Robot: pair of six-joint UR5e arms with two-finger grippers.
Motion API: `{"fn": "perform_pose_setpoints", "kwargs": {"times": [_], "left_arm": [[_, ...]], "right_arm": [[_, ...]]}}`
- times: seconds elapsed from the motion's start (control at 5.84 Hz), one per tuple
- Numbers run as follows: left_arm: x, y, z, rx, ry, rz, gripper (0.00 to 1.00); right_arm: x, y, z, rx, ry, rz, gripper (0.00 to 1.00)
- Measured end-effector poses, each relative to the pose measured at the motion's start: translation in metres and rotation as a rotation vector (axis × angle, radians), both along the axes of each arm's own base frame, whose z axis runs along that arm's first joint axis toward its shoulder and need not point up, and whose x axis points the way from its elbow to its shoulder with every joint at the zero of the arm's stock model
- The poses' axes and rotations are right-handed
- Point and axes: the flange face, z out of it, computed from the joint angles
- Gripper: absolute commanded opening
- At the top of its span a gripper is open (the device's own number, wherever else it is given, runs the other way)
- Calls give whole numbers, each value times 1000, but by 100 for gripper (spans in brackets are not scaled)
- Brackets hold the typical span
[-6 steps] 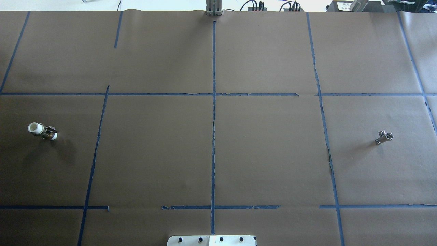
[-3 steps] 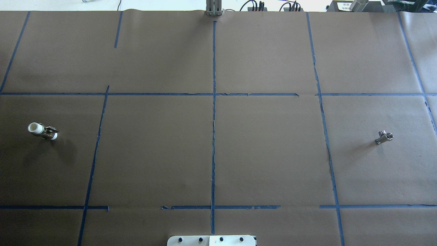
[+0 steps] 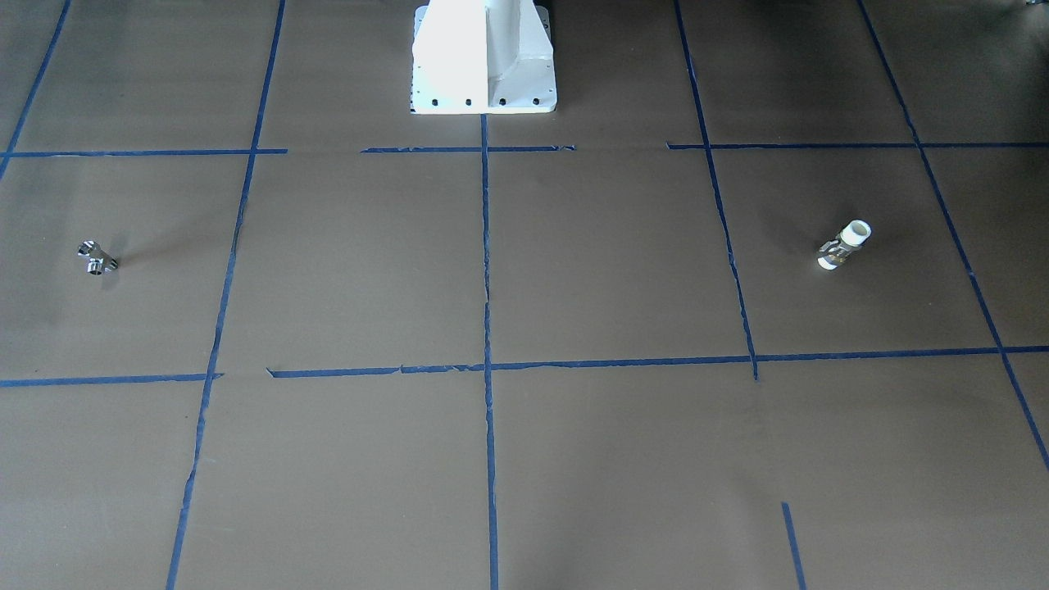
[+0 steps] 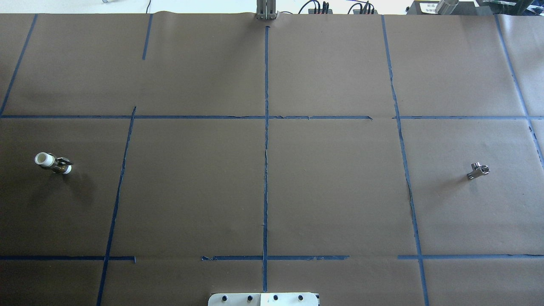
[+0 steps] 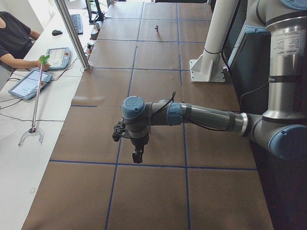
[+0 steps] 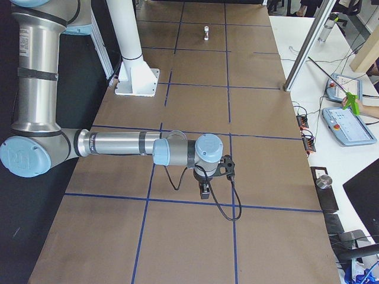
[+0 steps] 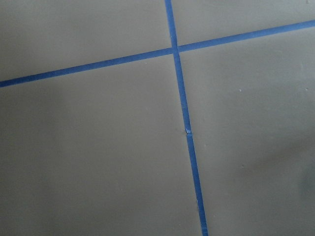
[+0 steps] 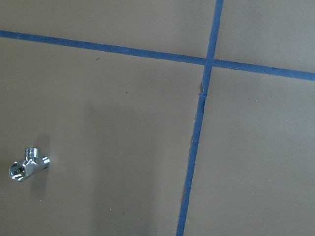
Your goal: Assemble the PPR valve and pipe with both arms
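2 parts lie well apart on the counter point(image 4: 331, 191): the PPR valve point(image 4: 52, 163) at middle left of the overhead view, the pipe point(image 4: 478, 170) at middle right. If the left fingers point(image 5: 137, 156) and right fingers point(image 6: 205, 190) are spread or pressed together, I cannot tell.

The PPR valve point(image 4: 53, 163), white-ended with a brass middle and a grey lever, is seen toward the bench's left edge, seemingly stood on end. The pipe point(image 4: 478, 171), a small chrome branched fitting, is laid toward the right edge. The left arm point(image 5: 201, 116) and the right arm point(image 6: 118, 144) are stretched level over the bench.
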Motion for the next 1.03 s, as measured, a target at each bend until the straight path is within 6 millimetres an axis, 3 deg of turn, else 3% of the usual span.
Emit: {"fn": "perform_pose_setpoints", "kwargs": {"times": [0.51,0.68,1.03], "left_arm": [[12,-1,-9,33,47,18,100],[29,-6,-17,46,81,26,100],[88,-16,-41,57,128,-4,100]], "right_arm": [[0,-1,0,7,6,-6,100],[-1,0,1,6,5,-8,100],[-3,0,1,2,3,-10,100]]}}
